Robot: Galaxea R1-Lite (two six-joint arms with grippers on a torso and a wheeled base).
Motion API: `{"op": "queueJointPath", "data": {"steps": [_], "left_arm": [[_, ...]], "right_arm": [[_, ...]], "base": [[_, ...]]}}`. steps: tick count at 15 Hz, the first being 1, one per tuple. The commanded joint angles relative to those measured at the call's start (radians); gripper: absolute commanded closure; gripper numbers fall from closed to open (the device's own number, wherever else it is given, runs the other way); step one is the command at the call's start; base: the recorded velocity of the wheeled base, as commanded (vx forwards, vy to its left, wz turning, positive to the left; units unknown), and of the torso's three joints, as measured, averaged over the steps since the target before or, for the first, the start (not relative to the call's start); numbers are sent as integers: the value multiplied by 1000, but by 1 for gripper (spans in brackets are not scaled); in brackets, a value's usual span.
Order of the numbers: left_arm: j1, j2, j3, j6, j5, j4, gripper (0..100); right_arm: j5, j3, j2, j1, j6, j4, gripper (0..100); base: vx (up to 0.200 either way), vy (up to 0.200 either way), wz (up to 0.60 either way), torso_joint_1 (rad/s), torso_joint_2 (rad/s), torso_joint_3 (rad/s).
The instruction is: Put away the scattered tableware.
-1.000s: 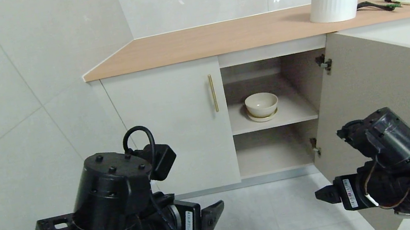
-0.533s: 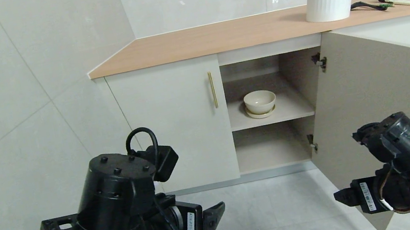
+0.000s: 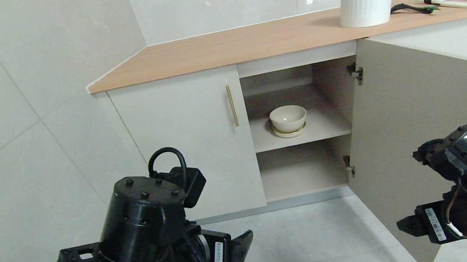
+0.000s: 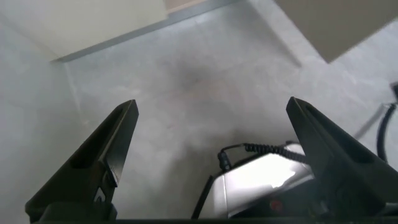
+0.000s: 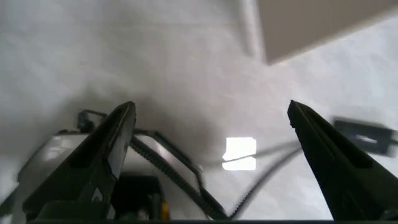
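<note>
Our whole view has shifted a little, so the camera moved. Besides this, the right gripper has drawn back to the right, so we judge the storing step finished. Its jaws and those of the left gripper stand wide open, holding nothing. The cream bowl sits upright on a small plate, on the upper shelf behind the open cupboard door.
</note>
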Motion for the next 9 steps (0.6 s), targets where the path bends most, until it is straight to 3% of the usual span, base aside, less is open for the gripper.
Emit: {"op": "queueJointPath", "data": {"steps": [1,4,9], "left_arm": [[2,6,0,-1,1,0,0],[2,7,0,-1,1,0,0],[2,10,0,-1,1,0,0]], "right_arm": [[1,-7,2,-11,-8,21,0],[-1,-50,42,-52,-10,146,0],[-95,-58,113,-181,-56,149,0]], "base": [[0,-200,0,2,2,7],[0,-200,0,2,4,4],[0,-200,0,1,4,1]]}}
